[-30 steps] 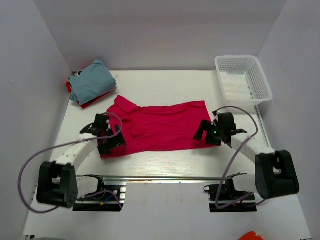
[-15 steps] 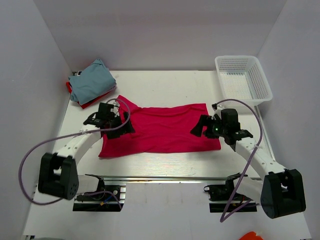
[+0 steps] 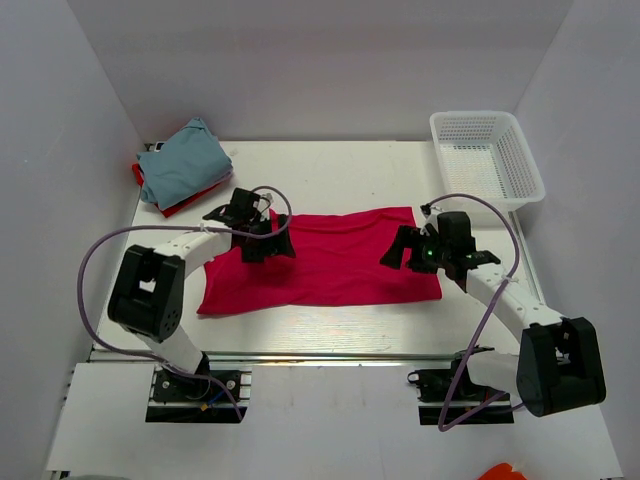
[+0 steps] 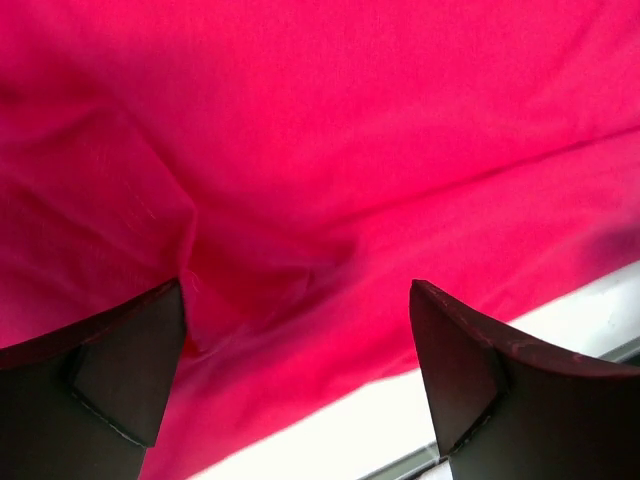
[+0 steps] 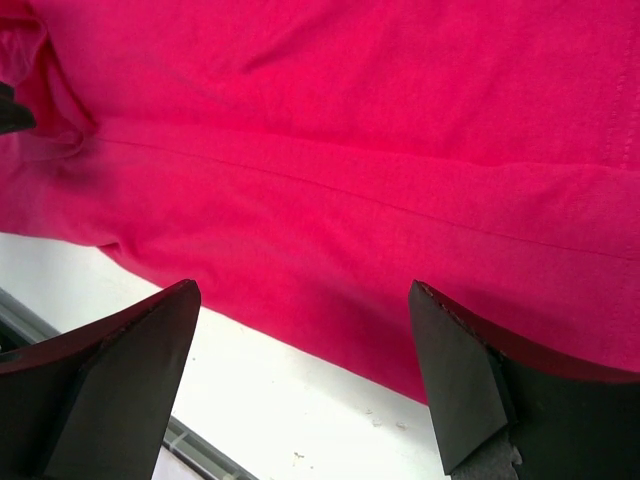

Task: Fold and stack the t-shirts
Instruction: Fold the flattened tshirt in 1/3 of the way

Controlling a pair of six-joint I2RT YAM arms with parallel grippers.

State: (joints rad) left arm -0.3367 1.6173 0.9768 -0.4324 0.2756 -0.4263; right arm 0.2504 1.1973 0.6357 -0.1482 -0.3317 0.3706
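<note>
Quick rundown of the scene, clock directions taken from the overhead cam with the arm bases at 6.

The pink t-shirt [image 3: 330,262] lies spread out in the middle of the counter [image 3: 330,170], a wide strip running from 9 to 3. Its 9 o'clock end sags a bit further toward 6 than the rest. It's mostly flat, with a long seam or fold line running along it in the right wrist view and a small pucker of cloth in the left wrist view.

The left tool [image 3: 270,240] sits over the shirt's 10 o'clock corner with its jaws spread wide and nothing between them. In its own cam the pucker is right by one finger [image 4: 110,380], but I honestly can't tell if the tips are touching the fabric or just above it.

The right tool [image 3: 398,250] is over the shirt's 3 o'clock end, also wide apart and not holding anything. Its cam shows pink cloth under the right-hand finger, plus the shirt's edge and a strip of bare white counter.

The other two shirts are piled in the 10 o'clock corner of the counter, well apart from the pink one. The blue-grey t-shirt [image 3: 185,162] is on top, and the red t-shirt [image 3: 188,206] peeks out underneath along the near edge.

A white mesh basket [image 3: 487,160] sits in the 2 o'clock corner, away from both arms.
</note>
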